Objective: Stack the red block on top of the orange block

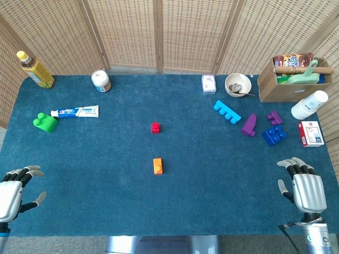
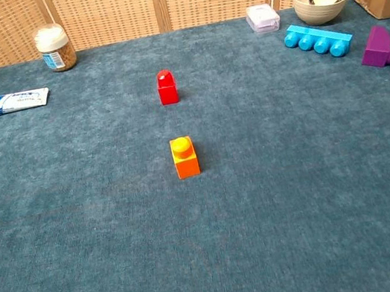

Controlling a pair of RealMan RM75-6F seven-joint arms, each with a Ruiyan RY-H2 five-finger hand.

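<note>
A small red block [image 1: 155, 127] [image 2: 166, 87] sits on the blue cloth near the table's middle. The orange block [image 1: 158, 166] [image 2: 185, 157], with a yellow stud on top, lies a short way nearer the front edge, apart from the red one. My left hand [image 1: 15, 192] is held above the front left corner with fingers spread and nothing in it. At the front right corner my right hand [image 1: 303, 185] is also open and empty. Both hands are far from the blocks. Neither hand shows in the chest view.
At the left lie a toothpaste tube [image 1: 75, 111], a green block [image 1: 45, 122], a bottle [image 1: 35, 69] and a jar [image 1: 100, 81]. At the right are a cyan block [image 1: 226, 112], purple [image 1: 249, 125] and blue [image 1: 274, 135] blocks, a bowl [image 1: 238, 84], a cardboard box [image 1: 294, 78], stacked cups [image 1: 310, 105].
</note>
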